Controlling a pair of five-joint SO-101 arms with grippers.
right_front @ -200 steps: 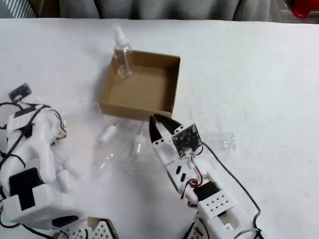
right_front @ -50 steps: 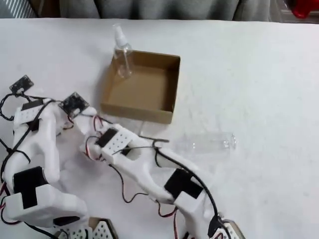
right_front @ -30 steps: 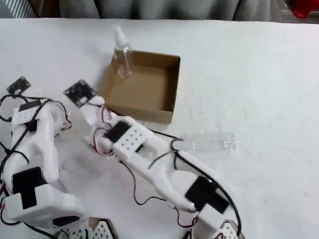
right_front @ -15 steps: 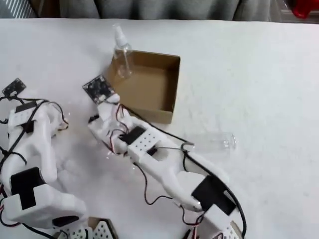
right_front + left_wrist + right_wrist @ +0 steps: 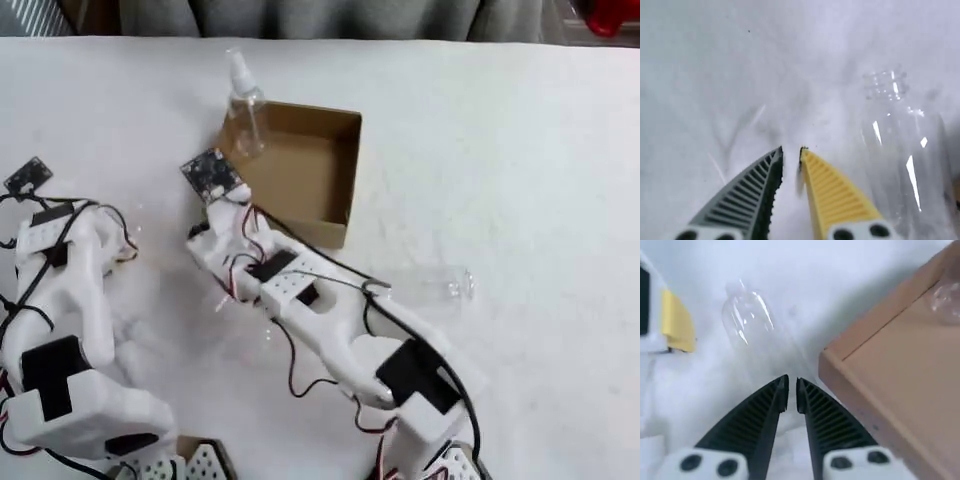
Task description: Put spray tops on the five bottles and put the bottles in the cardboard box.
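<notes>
We find the right arm [image 5: 330, 320] stretched across the table [image 5: 520, 150], barring the near wall of the cardboard box [image 5: 352, 170]. A capless bottle [image 5: 747, 320] lies near the box corner. Inside, a sprayer-topped bottle [image 5: 245, 115] occupies the far-left corner. The table on the box's right is open as far as a lying bottle [image 5: 430, 287].

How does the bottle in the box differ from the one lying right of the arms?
The boxed bottle stands upright in the box; the loose bottle lies on its side outside it. The boxed bottle wears a spray top; the loose bottle's neck looks bare. Both are clear.
</notes>
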